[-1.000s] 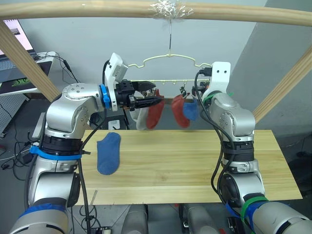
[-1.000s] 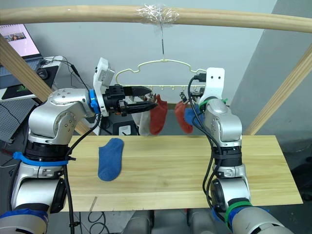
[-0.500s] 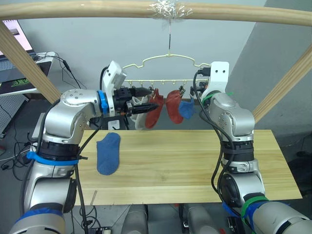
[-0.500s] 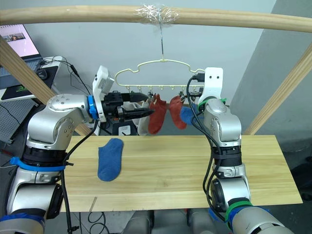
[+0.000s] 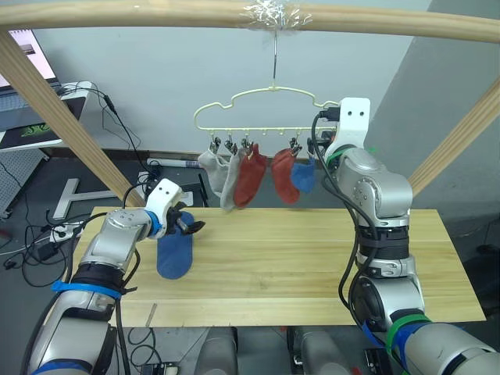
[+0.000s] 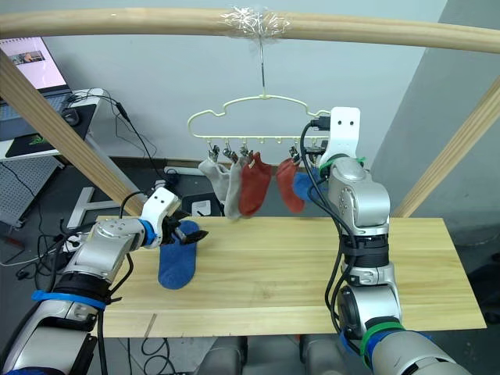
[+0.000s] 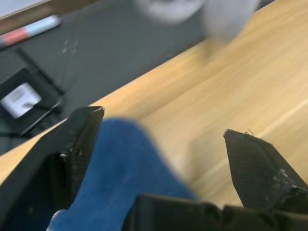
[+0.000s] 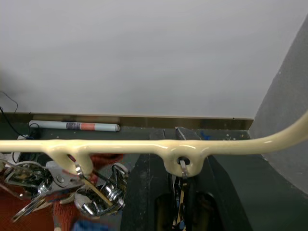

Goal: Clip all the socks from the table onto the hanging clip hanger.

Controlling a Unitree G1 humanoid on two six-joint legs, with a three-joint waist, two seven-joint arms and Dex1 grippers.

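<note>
Blue fabric marks the one sock [image 5: 174, 255] lying flat on the light wood surface [image 5: 312, 266], well to the left of the clip hanger [image 5: 262, 117] and lower than it. The left gripper [image 5: 187, 226] is down at this blue sock's upper end with its two black fingers [image 7: 82, 139] spread wide, one on each side of the fabric, not closed on it. The clip hanger hangs by its hook from a wooden pole [image 5: 156, 14] overhead. From its row of clips hang two grey socks [image 5: 219, 173], two rust-red socks [image 5: 251, 178] and a second blue sock [image 5: 303, 176] at the right end. The right gripper [image 8: 179, 202] is raised at the hanger's right end, just behind the wire bar; its fingers are nearly together.
</note>
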